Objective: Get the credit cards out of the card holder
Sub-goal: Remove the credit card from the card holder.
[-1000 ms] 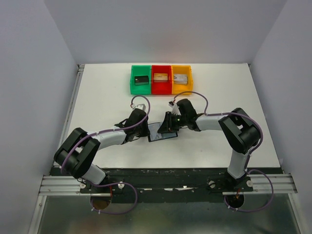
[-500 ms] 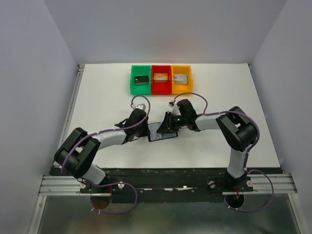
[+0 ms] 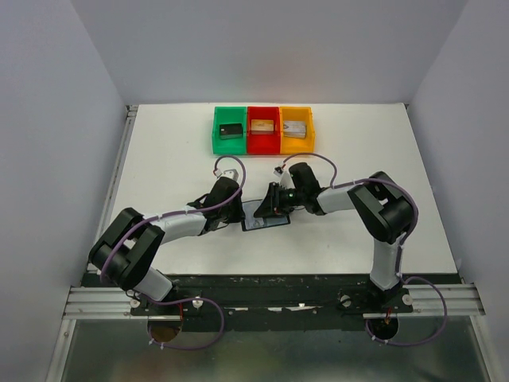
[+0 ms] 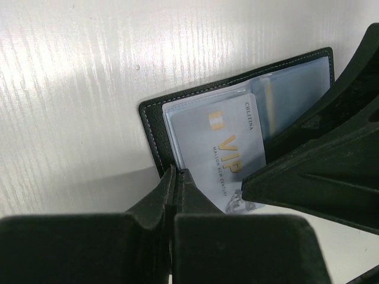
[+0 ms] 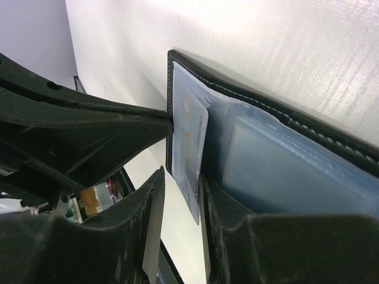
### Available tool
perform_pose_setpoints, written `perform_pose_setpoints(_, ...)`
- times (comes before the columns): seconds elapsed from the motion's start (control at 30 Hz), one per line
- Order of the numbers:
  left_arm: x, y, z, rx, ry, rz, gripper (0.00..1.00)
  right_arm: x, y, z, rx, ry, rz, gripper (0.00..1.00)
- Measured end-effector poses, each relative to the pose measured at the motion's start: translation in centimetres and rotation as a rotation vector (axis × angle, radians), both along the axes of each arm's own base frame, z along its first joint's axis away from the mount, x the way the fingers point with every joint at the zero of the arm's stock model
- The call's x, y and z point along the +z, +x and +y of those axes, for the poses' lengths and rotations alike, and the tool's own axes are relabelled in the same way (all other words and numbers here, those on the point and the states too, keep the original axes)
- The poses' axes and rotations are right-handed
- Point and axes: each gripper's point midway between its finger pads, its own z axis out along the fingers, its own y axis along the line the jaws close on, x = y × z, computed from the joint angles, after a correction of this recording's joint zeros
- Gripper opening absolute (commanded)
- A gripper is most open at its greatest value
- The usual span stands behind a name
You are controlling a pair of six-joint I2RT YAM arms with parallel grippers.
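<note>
The black card holder (image 3: 269, 221) lies open on the white table between both grippers, its blue-grey lining (image 4: 296, 83) showing. A pale silver-grey credit card (image 4: 216, 151) with gold "VIP" lettering sticks partly out of a slot. My left gripper (image 4: 173, 171) is shut, its tips resting on the card holder's black edge (image 4: 151, 127). My right gripper (image 5: 180, 177) is open, with the projecting credit card (image 5: 190, 148) between its fingers. One finger (image 5: 222, 207) lies against the card and a gap remains on the other side. Other cards are hidden.
Green (image 3: 216, 135), red (image 3: 262, 145) and yellow (image 3: 308, 131) bins stand in a row at the back of the table, each holding a small block. Both arms meet low over the table's middle. White walls close in the sides.
The right arm's elbow has drifted slightly left and its jaws stand a touch wider. The left gripper and the card holder have not moved.
</note>
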Motion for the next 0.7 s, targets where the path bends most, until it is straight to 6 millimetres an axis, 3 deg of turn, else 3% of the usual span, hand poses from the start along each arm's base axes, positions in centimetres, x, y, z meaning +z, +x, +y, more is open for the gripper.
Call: perform_pose_setpoints(0.7,0.04,0.29,-0.34,0.008,-0.020,-0.013,0.00,0.00,-0.40,0.08,0.020,0.019,0.027,0.36)
